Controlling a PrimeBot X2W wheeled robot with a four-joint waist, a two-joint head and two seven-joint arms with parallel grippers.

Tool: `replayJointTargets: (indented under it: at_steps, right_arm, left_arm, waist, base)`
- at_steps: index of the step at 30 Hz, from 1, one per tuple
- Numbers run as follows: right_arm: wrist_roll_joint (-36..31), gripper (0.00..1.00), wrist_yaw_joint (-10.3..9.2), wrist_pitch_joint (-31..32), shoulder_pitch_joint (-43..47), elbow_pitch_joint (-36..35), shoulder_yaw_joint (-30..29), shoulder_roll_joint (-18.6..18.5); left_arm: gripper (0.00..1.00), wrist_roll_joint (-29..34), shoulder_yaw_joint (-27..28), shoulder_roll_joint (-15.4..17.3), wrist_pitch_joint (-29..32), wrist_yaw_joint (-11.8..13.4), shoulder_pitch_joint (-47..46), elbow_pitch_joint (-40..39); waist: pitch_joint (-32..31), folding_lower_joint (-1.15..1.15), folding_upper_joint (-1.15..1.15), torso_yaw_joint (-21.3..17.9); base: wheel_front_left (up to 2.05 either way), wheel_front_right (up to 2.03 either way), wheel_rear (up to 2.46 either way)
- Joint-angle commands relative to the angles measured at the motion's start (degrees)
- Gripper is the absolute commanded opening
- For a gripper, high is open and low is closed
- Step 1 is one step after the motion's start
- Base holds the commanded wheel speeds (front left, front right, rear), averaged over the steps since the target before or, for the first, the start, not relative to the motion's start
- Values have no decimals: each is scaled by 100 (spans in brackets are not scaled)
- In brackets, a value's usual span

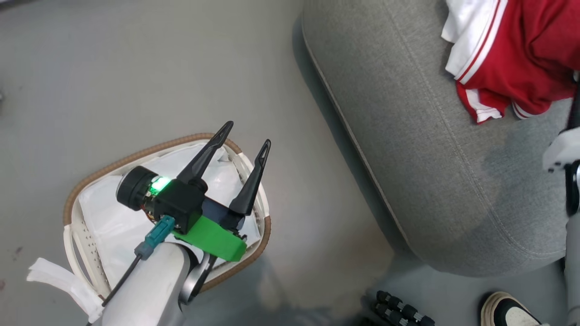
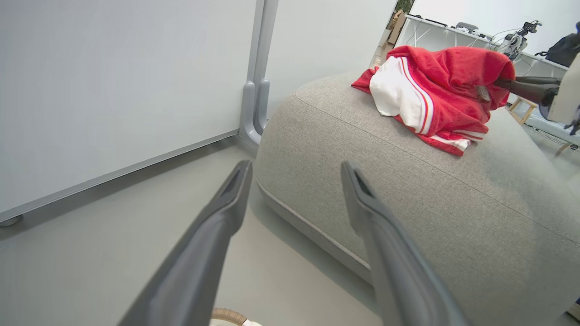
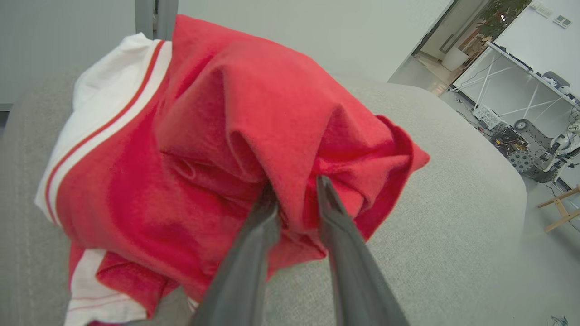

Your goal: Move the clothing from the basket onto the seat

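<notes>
Grey seat under red clothing, one fold inside right gripper

Light: bright, even, diffuse
Shadows: soft, on the floor along the seat
Distortion: wide-angle stretch at wrist views' edges

There are 1 basket, 1 seat, 1 heap of red-and-white clothing and 1 shoe.

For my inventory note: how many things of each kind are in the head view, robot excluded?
Red-and-white clothing heap: 1
Laundry basket: 1
White basket liner: 1
Grey seat cushion: 1
Shoe: 1
Total: 5
</notes>
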Motion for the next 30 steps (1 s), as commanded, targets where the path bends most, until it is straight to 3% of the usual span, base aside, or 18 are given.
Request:
replayJointTargets:
  at_steps: [1, 9, 14, 21, 30]
  right_arm:
    - [60, 100, -8, -1, 240, -114, 4, 49]
    - [416, 100, -8, -1, 1404, -533, 696, 292]
    - [759, 100, -8, -1, 1873, -939, 1625, 435]
    - [1244, 100, -7, 0, 1837, -1243, 2560, 716]
    - [1630, 100, -8, -1, 1605, -1390, 3019, 798]
  left_arm:
    - [100, -45, 20, -57, 4, -17, 98, 44]
    - [100, -23, 158, -358, 4, -17, 332, 19]
    - [100, 55, 362, -477, 5, -17, 583, -49]
    - [100, 144, 816, -602, 5, -17, 909, 76]
    - [100, 343, 1577, -773, 5, -17, 1204, 278]
  waist:
    - [-287, 0, 0, -64]
    - [-892, 0, 0, 172]
    - [-1216, 0, 0, 439]
    - [-1521, 0, 0, 955]
    - [-1839, 0, 0, 1561]
  base:
    - [0, 0, 0]
    - [0, 0, 0]
    - [0, 0, 0]
    - [0, 0, 0]
    - [0, 0, 0]
